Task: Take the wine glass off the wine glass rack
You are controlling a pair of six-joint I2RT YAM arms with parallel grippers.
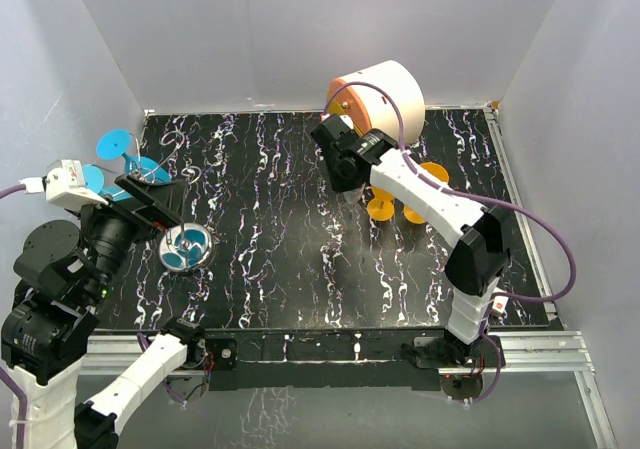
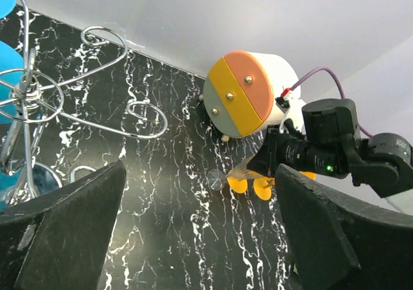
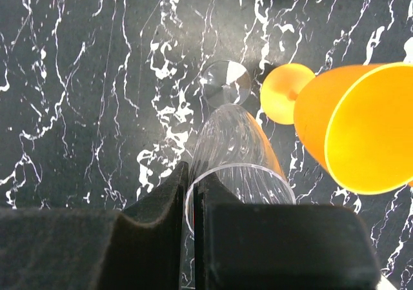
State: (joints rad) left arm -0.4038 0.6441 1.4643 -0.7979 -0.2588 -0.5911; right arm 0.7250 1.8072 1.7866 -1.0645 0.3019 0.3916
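Your right gripper (image 3: 192, 196) is closed to a sliver, its pads pinching the rim of the clear wine glass (image 3: 235, 141). The glass is well apart from the wine glass rack (image 1: 185, 247), out over the black marble table (image 1: 280, 219), just beside an orange glass (image 3: 348, 128) and near the round white-and-orange cabinet (image 1: 385, 94); you cannot tell whether its foot touches the table. Your left gripper (image 2: 200, 174) hangs beside the rack with its jaws spread wide and nothing between them, and blue glasses (image 1: 115, 144) sit at the rack's wire arms.
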